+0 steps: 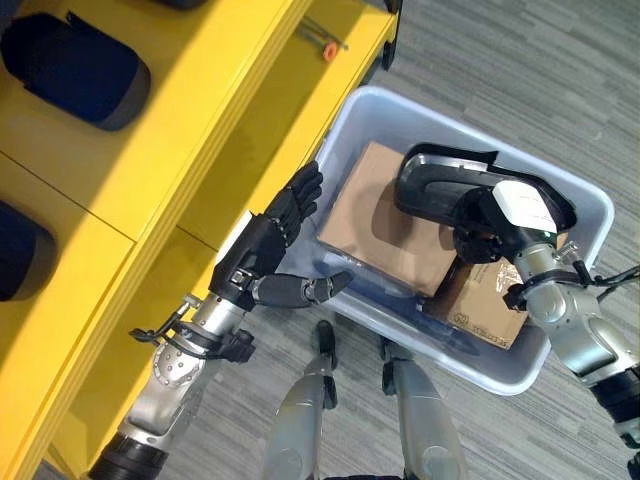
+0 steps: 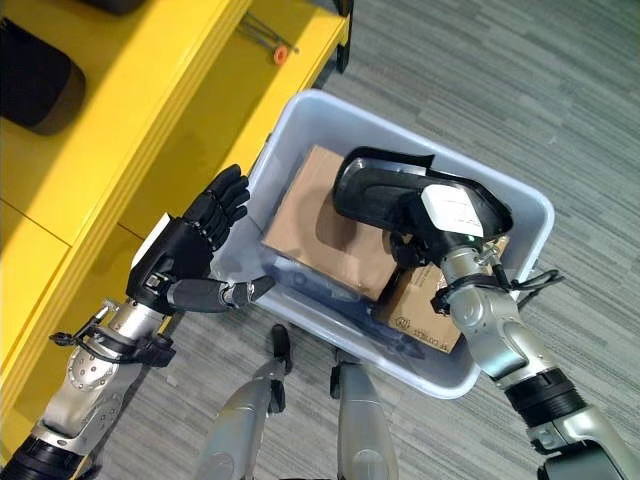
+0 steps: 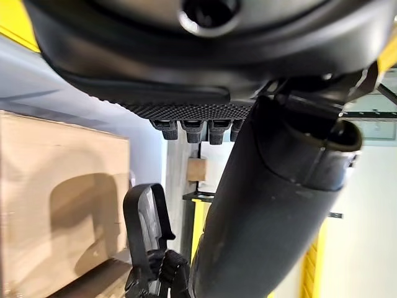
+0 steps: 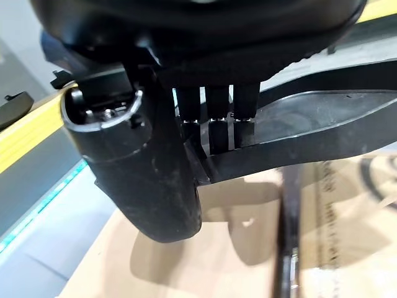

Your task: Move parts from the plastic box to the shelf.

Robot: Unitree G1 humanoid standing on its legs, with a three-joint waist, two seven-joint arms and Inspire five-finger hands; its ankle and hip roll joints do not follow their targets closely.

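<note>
With fingers curled round the black part (image 2: 385, 195) above the plastic box (image 2: 500, 200), the right hand (image 2: 440, 225) must next carry it to the yellow shelf (image 1: 150, 170), while the left hand (image 2: 185, 260) hovers open beside the box.

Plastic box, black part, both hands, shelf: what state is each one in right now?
Plastic box: on the floor, open-topped, holding cardboard boxes.
Black part: gripped, over the box.
Right hand: curled round the black part.
Left hand: open, holding nothing, by the box's rim.
Shelf: carries dark parts.
</note>
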